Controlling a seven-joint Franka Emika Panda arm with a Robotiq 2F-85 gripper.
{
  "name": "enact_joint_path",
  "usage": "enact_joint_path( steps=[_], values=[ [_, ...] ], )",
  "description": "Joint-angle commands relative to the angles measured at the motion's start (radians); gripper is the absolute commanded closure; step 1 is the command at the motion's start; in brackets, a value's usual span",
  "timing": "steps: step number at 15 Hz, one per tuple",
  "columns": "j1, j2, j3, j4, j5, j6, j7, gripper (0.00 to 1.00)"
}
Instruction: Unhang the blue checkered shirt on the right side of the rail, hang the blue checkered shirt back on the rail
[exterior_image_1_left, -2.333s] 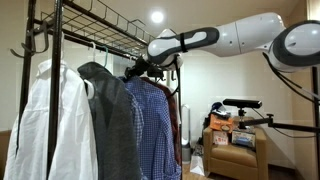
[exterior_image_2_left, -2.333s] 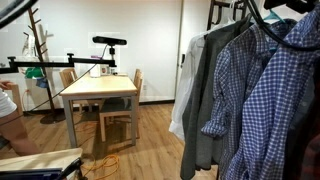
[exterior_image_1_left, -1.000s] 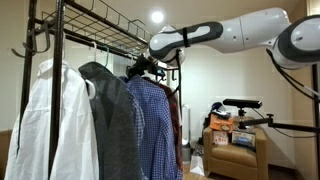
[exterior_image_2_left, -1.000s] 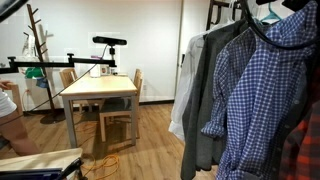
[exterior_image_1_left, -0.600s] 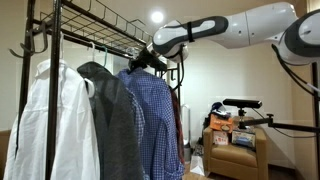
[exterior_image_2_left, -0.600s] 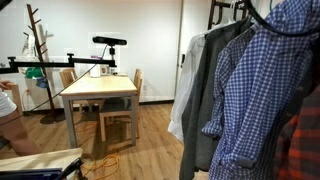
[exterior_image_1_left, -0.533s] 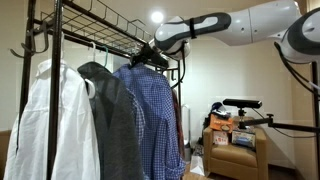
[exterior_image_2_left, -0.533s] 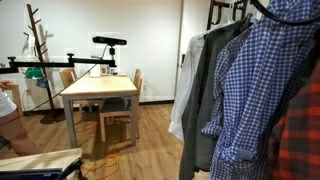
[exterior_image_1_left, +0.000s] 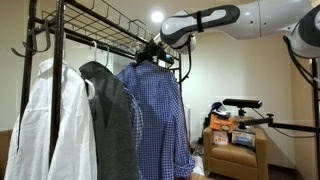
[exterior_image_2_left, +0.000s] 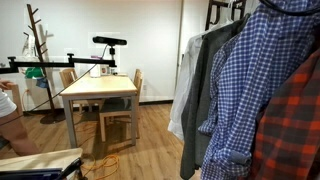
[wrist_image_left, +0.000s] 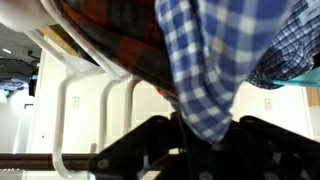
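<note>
The blue checkered shirt (exterior_image_1_left: 152, 115) hangs from my gripper (exterior_image_1_left: 150, 55), lifted up just under the rail (exterior_image_1_left: 95, 38) of the black rack. In an exterior view it fills the right side (exterior_image_2_left: 255, 80), with the dark red plaid shirt (exterior_image_2_left: 295, 125) showing beside it. In the wrist view the shirt's blue check cloth (wrist_image_left: 205, 70) drops between my dark fingers (wrist_image_left: 208, 135), which are shut on it and its hanger. The hanger hook is hidden.
A white shirt (exterior_image_1_left: 45, 125) and a grey garment (exterior_image_1_left: 110, 120) hang further along the rail. A wooden table (exterior_image_2_left: 100, 90) with chairs and a camera stand (exterior_image_2_left: 108, 42) stand across the room. A box of items (exterior_image_1_left: 230, 135) sits on a tan armchair.
My arm has risen and lifted the blue checkered shirt up and outward. More of the dark red plaid shirt shows behind it now.
</note>
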Motion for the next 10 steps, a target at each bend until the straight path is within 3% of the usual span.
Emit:
enact_joint_path(
  steps=[1, 6, 10],
  values=[
    [-0.011, -0.048, 0.018, -0.019, 0.041, -0.056, -0.030, 0.91],
    [-0.020, -0.032, 0.054, -0.069, 0.155, -0.135, -0.047, 0.91],
    [-0.012, -0.080, 0.035, -0.184, 0.160, -0.183, -0.012, 0.91]
  ],
)
